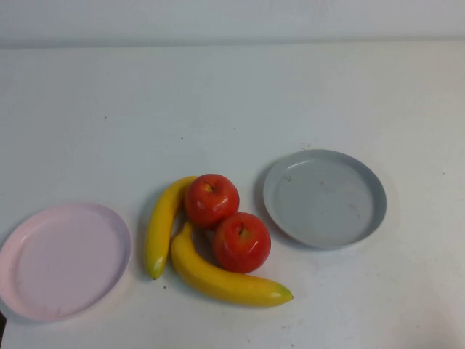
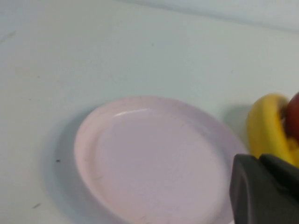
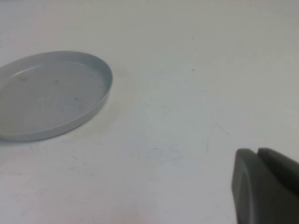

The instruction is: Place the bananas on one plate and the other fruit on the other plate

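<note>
Two yellow bananas, one and the other, lie on the table around two red apples, one and the other, all touching in a cluster at the centre front. The pale pink plate is empty at the front left. The grey plate is empty to the right of the fruit. Neither gripper shows in the high view. My left gripper is shut and empty, hovering by the pink plate, with a banana and an apple edge beyond it. My right gripper is shut and empty over bare table, apart from the grey plate.
The white table stretches bare behind the fruit to the back wall.
</note>
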You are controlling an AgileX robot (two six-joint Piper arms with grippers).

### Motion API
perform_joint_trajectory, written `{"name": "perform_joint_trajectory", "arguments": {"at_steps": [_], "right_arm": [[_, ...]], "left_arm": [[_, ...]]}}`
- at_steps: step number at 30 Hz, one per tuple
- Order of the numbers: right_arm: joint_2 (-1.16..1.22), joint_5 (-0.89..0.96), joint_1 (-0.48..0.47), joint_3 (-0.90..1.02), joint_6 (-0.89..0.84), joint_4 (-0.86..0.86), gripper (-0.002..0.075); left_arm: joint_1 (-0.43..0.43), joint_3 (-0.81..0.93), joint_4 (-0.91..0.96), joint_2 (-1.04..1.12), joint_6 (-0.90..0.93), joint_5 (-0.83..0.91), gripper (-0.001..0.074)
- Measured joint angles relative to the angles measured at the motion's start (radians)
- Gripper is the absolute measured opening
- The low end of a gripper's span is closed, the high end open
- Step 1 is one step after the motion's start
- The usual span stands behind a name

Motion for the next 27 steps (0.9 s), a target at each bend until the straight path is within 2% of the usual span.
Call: {"name": "perform_joint_trajectory", "arguments": {"at_steps": [6,13,16,20,27], "right_arm": [[0.000,0.000,0.000,0.000,0.000,0.000,-0.0016],[0.000,0.000,0.000,0.000,0.000,0.000,-0.0016],[0.000,0.000,0.000,0.000,0.000,0.000,-0.0016],[0.000,0.000,0.000,0.000,0.000,0.000,-0.0016],[0.000,0.000,0.000,0.000,0.000,0.000,-0.0016]], "left_arm": [[0.000,0.000,-0.208,0.000,-0.109,-0.143,-0.0005],[0.000,0.000,-0.277,0.000,-0.171,-0.180,-0.0005],[0.000,-0.037,-0.294,0.011,-0.224,-0.094,-0.0005],[0.000,-0.201,-0.284,0.148,-0.218,0.091,-0.0005],[0.000,-0.489,-0.270,0.478,0.044,0.333,-0.0005]]}}
